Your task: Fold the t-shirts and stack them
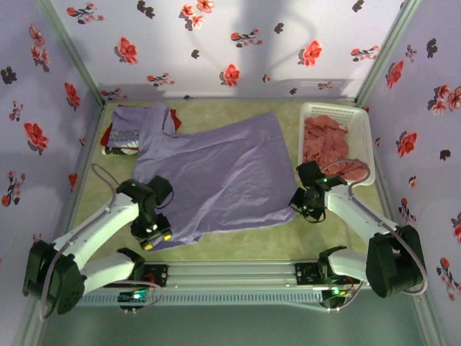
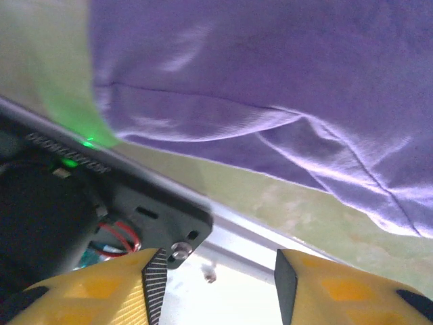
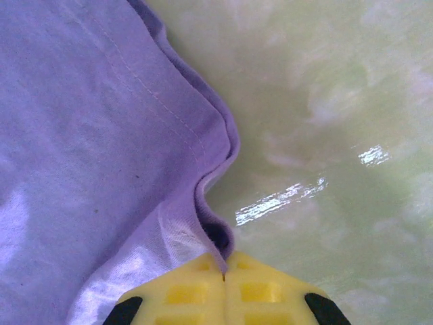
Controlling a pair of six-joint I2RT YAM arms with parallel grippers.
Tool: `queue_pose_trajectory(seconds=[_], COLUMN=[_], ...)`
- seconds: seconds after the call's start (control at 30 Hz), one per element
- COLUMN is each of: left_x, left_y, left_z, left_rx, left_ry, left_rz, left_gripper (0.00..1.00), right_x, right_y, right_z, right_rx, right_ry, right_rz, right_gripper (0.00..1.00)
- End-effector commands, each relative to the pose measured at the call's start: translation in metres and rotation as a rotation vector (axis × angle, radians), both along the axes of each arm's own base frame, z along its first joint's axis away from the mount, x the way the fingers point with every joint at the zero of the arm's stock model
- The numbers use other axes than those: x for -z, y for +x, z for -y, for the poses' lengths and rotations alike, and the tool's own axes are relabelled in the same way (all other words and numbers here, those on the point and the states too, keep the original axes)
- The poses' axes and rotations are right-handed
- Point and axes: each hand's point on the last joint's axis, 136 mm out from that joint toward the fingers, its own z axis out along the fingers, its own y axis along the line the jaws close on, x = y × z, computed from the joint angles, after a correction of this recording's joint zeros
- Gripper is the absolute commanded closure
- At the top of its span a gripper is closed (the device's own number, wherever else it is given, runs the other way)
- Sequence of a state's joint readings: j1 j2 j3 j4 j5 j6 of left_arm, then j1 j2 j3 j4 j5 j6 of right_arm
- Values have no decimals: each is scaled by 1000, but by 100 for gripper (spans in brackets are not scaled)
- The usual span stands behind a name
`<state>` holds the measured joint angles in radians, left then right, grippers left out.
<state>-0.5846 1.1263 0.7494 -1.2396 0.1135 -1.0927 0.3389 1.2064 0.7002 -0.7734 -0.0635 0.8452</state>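
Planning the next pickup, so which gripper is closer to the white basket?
Right. The right gripper sits just off the white basket's near-left corner, shut on the lavender shirt's edge. The left gripper is far across, at the shirt's near-left corner.

We see the left white-shelled arm (image 1: 94,232) and the right white-shelled arm (image 1: 358,210), each with bulky black joint housings and a thin grey cable (image 1: 94,176) looping off it. Our left gripper (image 2: 218,263) has yellow fingers (image 2: 101,288) with square recesses and black woven-pattern edges; the right gripper (image 3: 224,274) matches in yellow. The black base plate (image 2: 135,196) carries raised lettering, a silver screw (image 2: 179,250), red wires (image 2: 118,233) and a green light (image 2: 88,142).
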Motion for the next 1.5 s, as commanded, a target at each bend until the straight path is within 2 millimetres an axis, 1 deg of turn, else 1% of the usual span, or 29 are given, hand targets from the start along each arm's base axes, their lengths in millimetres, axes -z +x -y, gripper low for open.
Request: queue_pose_trajectory(seconds=[0.0,0.13,0.23,0.37,0.43,0.47,0.6,0.67,0.77,0.87,1.1,1.3,1.47], left_x=[16,32,42,47,47,45,34,32,37,44,57,61,64], left_y=[19,32,34,23,16,15,14,5,-9,-9,-3,9,10], left_z=[24,47,54,47,40,38,30,24,14,17,23,26,25], left_rx=[-56,-20,0,19,11,0,-59,-90,-114,-134,-139,-128,-114], left_ry=[-37,-68,-63,-18,-1,-1,-23,-18,3,-17,-31,-21,-1], left_rz=[41,32,-2,-54,-56,-40,46,44,14,20,32,63,56], left_gripper=[51,51,52,63,64,66,66,66,66,70,70,68,68], right_x=[-7,-7,-9,-10,-8,-8,-4,-5,-5,-6,-9,-8,-8], right_y=[8,10,9,4,1,1,-1,0,3,7,9,8,8], right_z=[-5,-6,-4,0,2,2,2,2,0,-2,-2,-2,-2], right_rx=[-29,-28,-21,-18,-18,-14,-9,-13,-23,-35,-42,-44,-45], right_ry=[19,28,24,12,9,10,14,11,13,14,11,11,11], right_rz=[19,22,30,28,22,22,13,12,9,9,11,6,4], right_gripper=[100,100,100,100,100,100,100,100,100,100,100,100,100])
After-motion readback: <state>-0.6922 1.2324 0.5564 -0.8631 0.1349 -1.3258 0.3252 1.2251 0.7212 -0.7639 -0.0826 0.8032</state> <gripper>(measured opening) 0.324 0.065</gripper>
